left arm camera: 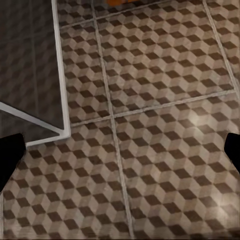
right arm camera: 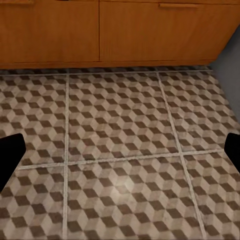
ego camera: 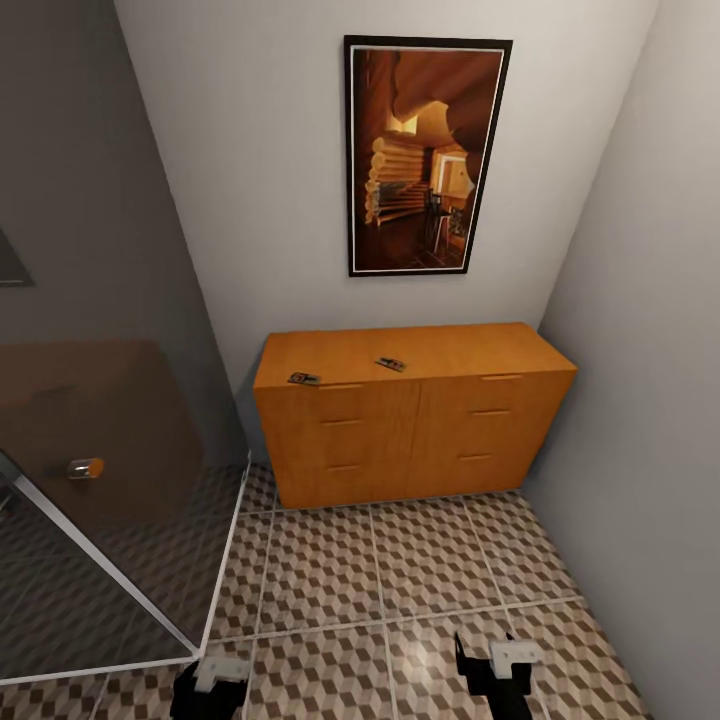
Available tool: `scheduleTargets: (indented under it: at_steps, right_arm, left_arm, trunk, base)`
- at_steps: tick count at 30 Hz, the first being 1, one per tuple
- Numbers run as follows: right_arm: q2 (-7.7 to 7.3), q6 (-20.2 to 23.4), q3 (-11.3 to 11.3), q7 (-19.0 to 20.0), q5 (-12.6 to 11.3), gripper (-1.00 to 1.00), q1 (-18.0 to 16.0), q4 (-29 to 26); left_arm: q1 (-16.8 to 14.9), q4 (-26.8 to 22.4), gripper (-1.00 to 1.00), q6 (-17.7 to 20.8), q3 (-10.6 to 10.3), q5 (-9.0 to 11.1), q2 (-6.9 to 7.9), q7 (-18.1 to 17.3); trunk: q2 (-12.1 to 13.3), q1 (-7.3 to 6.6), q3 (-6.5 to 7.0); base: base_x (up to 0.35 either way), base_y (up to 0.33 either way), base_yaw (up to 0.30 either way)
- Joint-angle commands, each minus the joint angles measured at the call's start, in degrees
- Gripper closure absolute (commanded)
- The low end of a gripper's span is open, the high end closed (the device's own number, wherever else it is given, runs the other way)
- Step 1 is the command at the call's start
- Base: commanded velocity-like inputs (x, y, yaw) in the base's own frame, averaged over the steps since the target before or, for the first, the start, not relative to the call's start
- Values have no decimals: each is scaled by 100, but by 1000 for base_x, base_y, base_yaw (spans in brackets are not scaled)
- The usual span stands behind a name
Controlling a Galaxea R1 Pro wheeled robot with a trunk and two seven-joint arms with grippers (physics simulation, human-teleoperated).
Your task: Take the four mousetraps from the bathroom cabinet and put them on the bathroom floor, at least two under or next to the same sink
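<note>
A: Step in hand? The robot faces the cabinet (ego camera: 410,415) across a stretch of bathroom floor (ego camera: 330,570). Reads as the approach, before any pick.

B: Agreed. 2 mousetraps sit on the cabinet's flat top: 1 near the front left edge (ego camera: 303,379), 1 nearer the middle (ego camera: 390,364). They lie well apart from each other. All 6 drawer fronts look shut.

A: Tools?

B: Left tool (ego camera: 212,685) and right tool (ego camera: 503,668) hang low at the near edge of the head view, both over bare tile, well short of the cabinet. In each wrist view the dark fingertips (left arm camera: 10,157) (right arm camera: 11,155) stand at opposite edges of the picture, so both are spread wide. Nothing between them, nothing touched.

A: Next move?

B: My judgement: close the gap to the cabinet, then raise an arm to top height. The traps are small and flat, so a careful pinch from above. The left one is nearest an edge, an easy first target.

A: Hazards?

B: The glass shower screen (ego camera: 100,500) crowds the left side; the wall is near on the right. Little room for swinging arms.
</note>
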Motion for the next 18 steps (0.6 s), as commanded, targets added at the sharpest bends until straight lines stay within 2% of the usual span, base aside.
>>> scheduleTargets:
  at_steps: [1,5,18]
  right_arm:
    - [17,-7,18,-56,40,-100,-6,-17]
    - [80,-3,24,-54,36,-100,-1,-111]
    - [81,-1,26,-53,39,-100,3,-163]
  left_arm:
    - [26,16,-100,-26,-49,24,3,11]
    - [156,13,-100,-26,-49,18,26,3]
    - [510,13,-100,-27,-49,15,37,-6]
  trunk:
    - [-11,3,-11]
    - [-11,3,-11]
    - [-11,3,-11]
  base:
    - [0,0,0]
    - [0,0,0]
    - [0,0,0]
